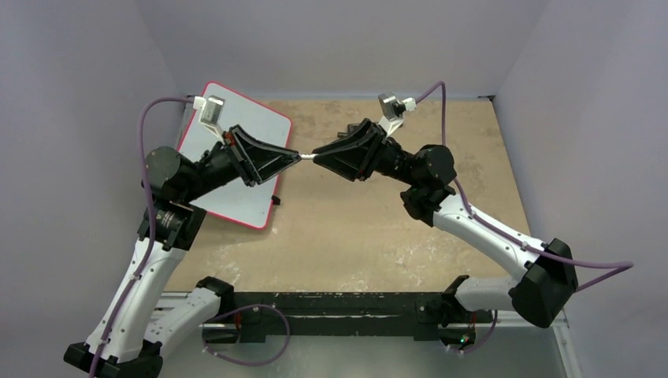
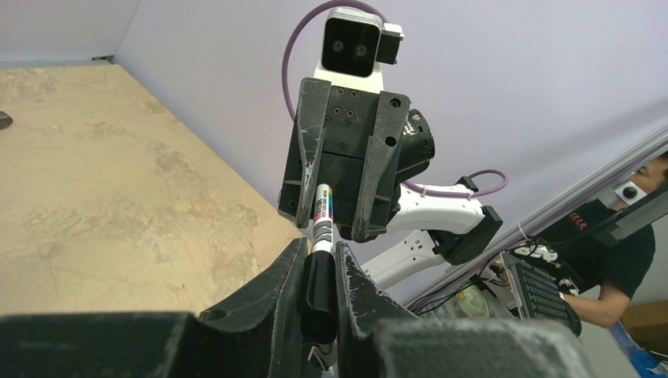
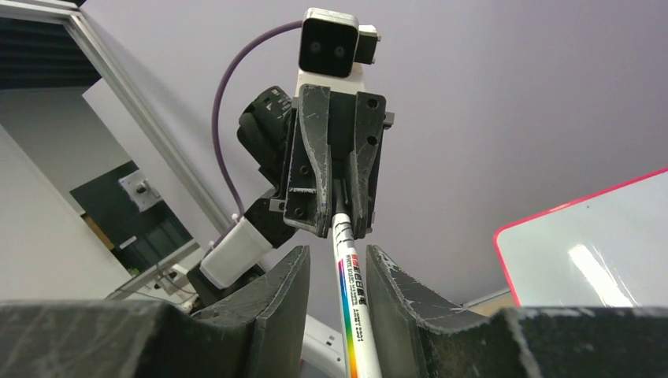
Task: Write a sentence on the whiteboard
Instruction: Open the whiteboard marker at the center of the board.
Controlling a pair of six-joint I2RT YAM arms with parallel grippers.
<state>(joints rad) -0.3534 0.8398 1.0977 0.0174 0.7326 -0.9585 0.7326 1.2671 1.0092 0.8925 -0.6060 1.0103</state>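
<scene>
Both arms met in mid-air above the middle of the scuffed tan table [image 1: 370, 228]. The left gripper [image 1: 290, 156] was clamped tight on the black cap end of the white marker [image 1: 306, 157] with its rainbow stripe, holding it level. The right gripper [image 1: 321, 156] faced it, jaws slightly parted around the barrel, a sliver of gap on each side. The flat, red-rimmed white whiteboard [image 1: 264, 122] lay at the far left corner, partly under the left arm, its visible face plain white.

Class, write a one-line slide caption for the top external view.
Left gripper and right gripper meet on a marker above the table, beside a whiteboard showing no writing.
</scene>
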